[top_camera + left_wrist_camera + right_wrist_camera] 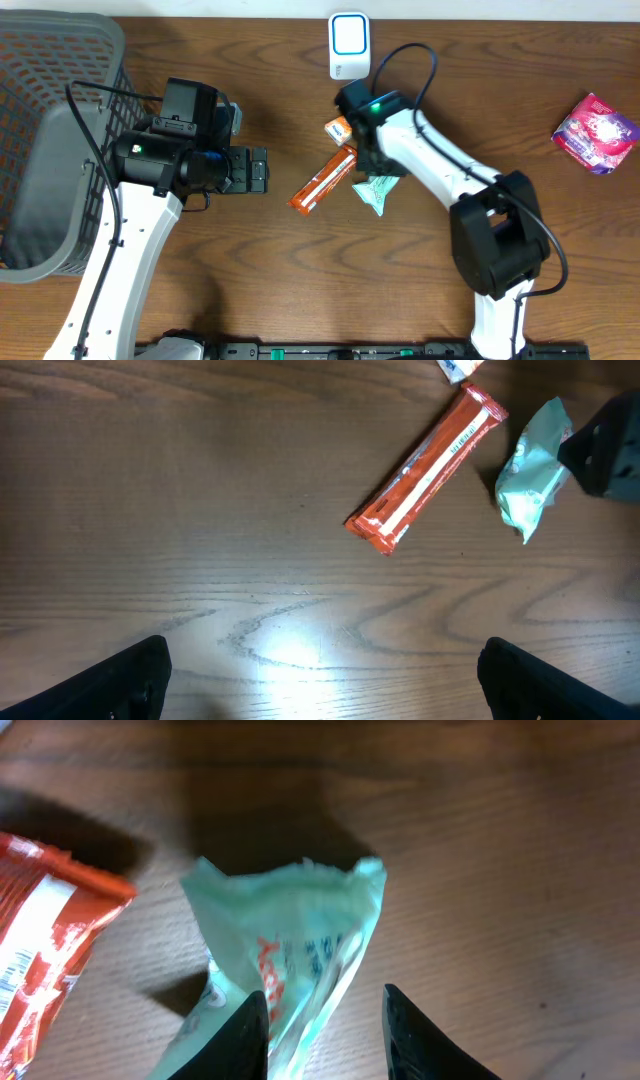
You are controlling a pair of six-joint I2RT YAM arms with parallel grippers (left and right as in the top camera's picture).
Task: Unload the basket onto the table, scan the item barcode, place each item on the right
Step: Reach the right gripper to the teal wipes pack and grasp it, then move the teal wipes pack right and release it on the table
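Orange bar near mint packet, not touching.

I get the widest view from the overhead camera, which looks straight down on the table from far enough to take in both arms and the basket at its edge. My left wrist camera sits well above the wood and tilts down and forward, with the left gripper showing only at the bottom corners. My right wrist camera is very near the surface, with the right gripper at its lower edge. All three views share the orange bar and the pale green packet.
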